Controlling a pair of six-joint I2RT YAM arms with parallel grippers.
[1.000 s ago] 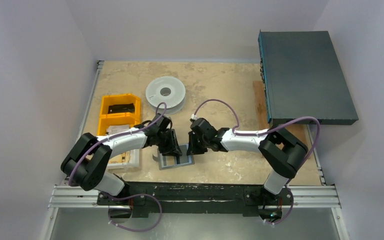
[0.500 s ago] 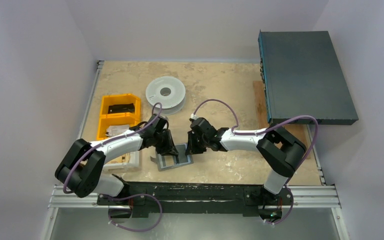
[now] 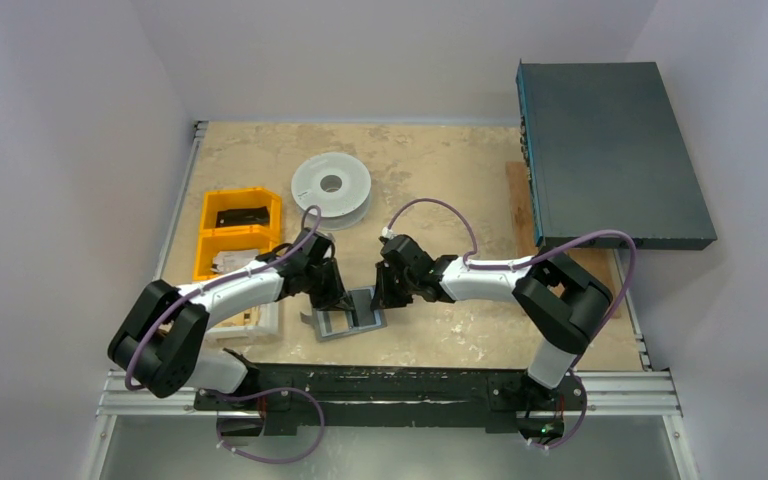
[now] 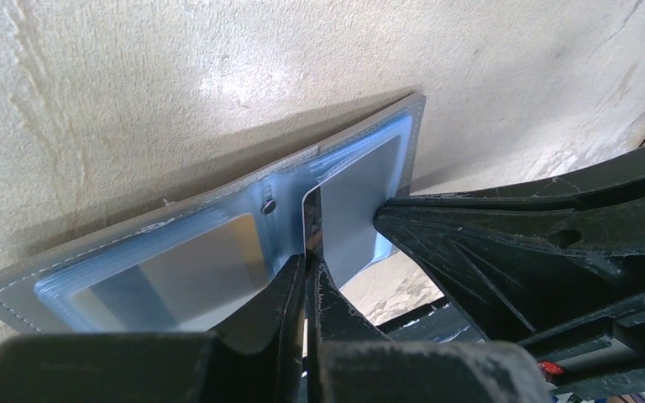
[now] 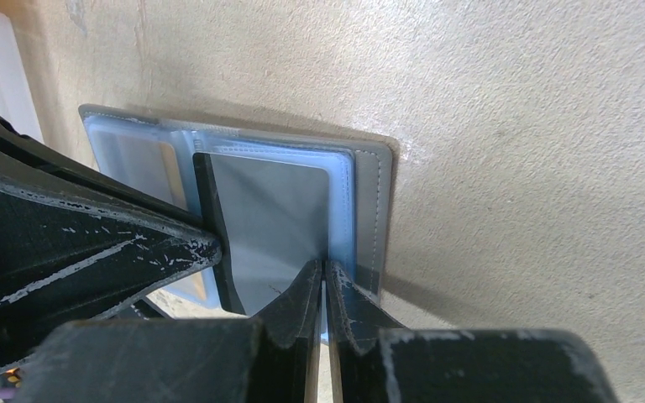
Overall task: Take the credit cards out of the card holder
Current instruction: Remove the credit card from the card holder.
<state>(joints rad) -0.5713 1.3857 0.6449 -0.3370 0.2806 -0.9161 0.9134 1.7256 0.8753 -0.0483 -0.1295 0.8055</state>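
Note:
The slate-grey card holder (image 3: pixel 346 325) lies open on the table between my two arms, its clear sleeves facing up (image 4: pixel 210 227). A grey credit card (image 5: pixel 273 214) stands tilted up out of the right-hand sleeve. My left gripper (image 4: pixel 309 259) is shut on that card's (image 4: pixel 357 210) raised edge. My right gripper (image 5: pixel 326 270) is shut on the thin sleeve edge beside the holder's grey rim (image 5: pixel 376 210). In the top view the grippers are apart, the left (image 3: pixel 345 298) over the holder's middle and the right at its right edge. More cards show inside the left sleeves.
A pale grey round spool (image 3: pixel 331 186) sits behind the arms. Yellow bins (image 3: pixel 222 248) with a black item (image 3: pixel 241 216) stand at the left, a white tray (image 3: pixel 260 318) below them. A dark box (image 3: pixel 610 150) overhangs the right edge above a wooden board (image 3: pixel 518 200).
My left gripper has closed from part open to shut on the card's edge, and the left arm shifted slightly left. The right gripper kept its grip and place.

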